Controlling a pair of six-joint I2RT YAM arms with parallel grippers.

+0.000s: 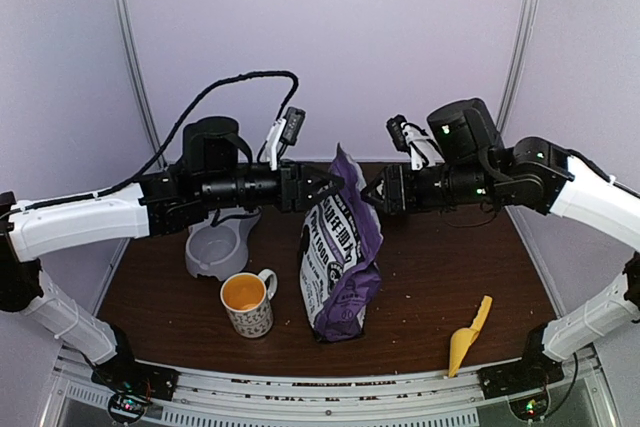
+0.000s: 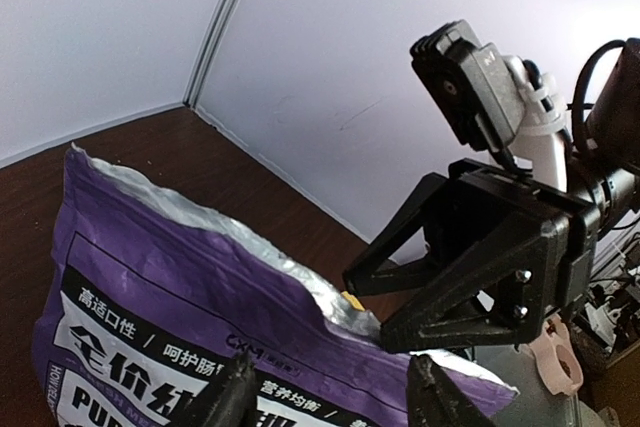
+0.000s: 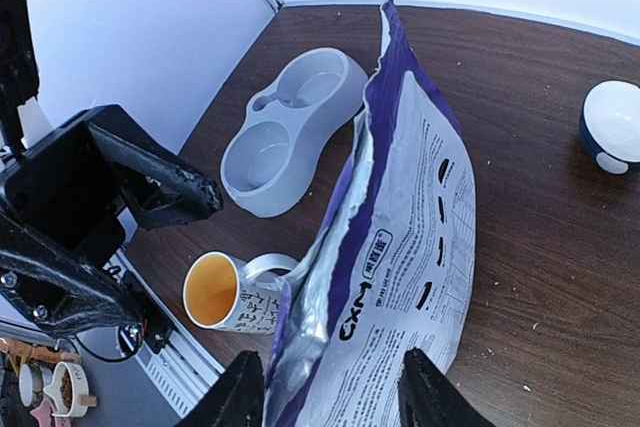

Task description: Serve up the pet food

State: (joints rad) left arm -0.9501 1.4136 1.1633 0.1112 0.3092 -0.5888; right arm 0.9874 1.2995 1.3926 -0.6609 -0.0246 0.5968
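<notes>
Crinkled purple, foil-lined puppy food bag [image 1: 340, 257] stands upright on the dark wood-grain worktop [image 1: 430, 287]. The angular black left end effector [image 1: 332, 186] and right end effector [image 1: 369, 193] flank its top, both released.

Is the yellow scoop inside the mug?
No, the yellow scoop lies flat on the table, on the other side of the purple bag from the mug.

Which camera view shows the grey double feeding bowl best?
The right wrist view: the grey double bowl shows nearly whole, with both wells. In the top external view the left arm covers part of it. The left wrist view misses it.
</notes>
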